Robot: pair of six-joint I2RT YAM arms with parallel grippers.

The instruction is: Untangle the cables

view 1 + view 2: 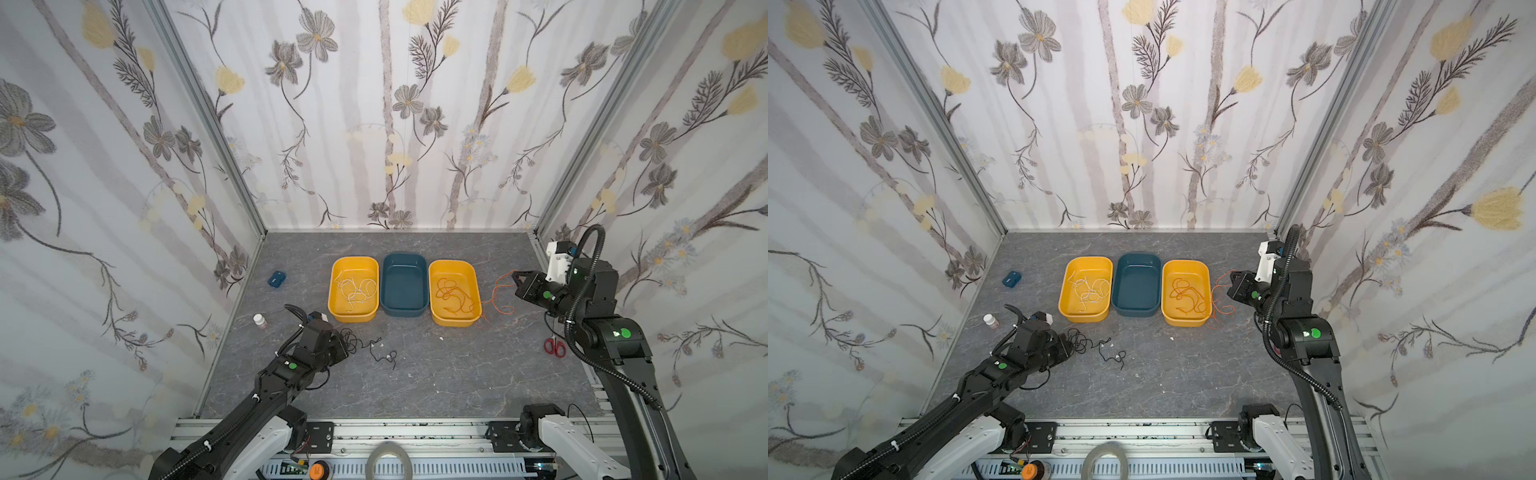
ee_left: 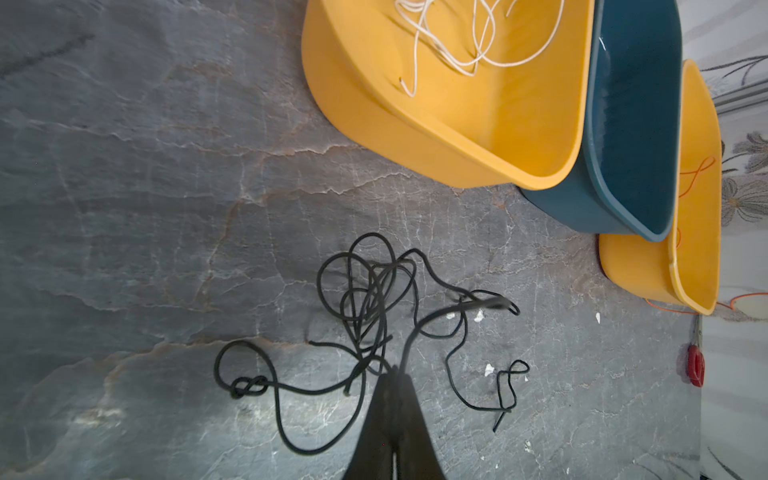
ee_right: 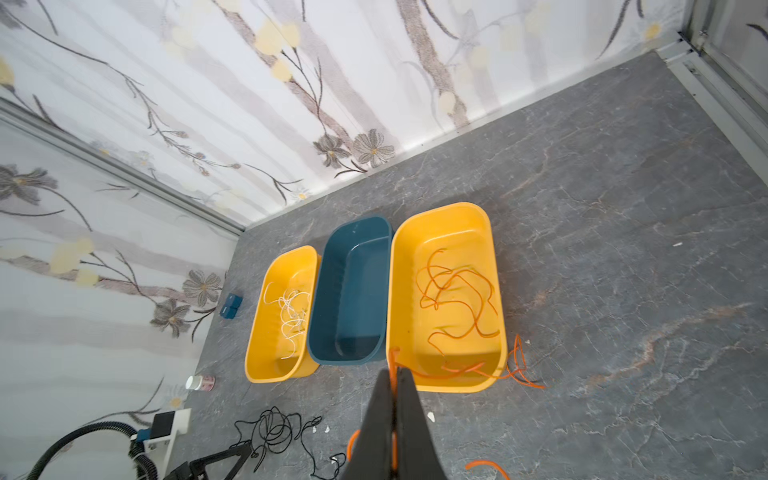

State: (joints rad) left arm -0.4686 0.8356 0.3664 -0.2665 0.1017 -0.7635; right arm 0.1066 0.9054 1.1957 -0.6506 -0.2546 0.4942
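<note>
Nearest the camera, a pale roll of tape point(image 1: 388, 446) sits on the rail at the front edge of the grey marbled desk point(image 1: 436, 374). Near the left edge stand a small white bottle point(image 1: 259, 321) and, further back, a small blue box point(image 1: 277, 279).

The left gripper point(image 2: 394, 374) has its jaws pressed together on a strand of the thin black cable point(image 2: 248, 386), which lies in loose loops on the desk in front of the left yellow plastic tub point(image 1: 353, 316). That tub holds the white cable point(image 1: 357, 291). The dark blue tub point(image 1: 405, 309) beside it is empty. The right yellow plastic tub point(image 1: 455, 320) holds most of the orange cable point(image 1: 449, 294); a tail runs over its rim onto the desk.

The right gripper point(image 3: 394, 374), jaws closed, pinches that orange tail. Red-handled scissors point(image 1: 555, 347) lie near the right edge.

Risks, as I judge them: the black cable carries a tight knot, and a straight pull would cinch it harder. A pull on the orange tail could drag coils back out or shift the light tub. Either thin cable may slip from the jaws.
</note>
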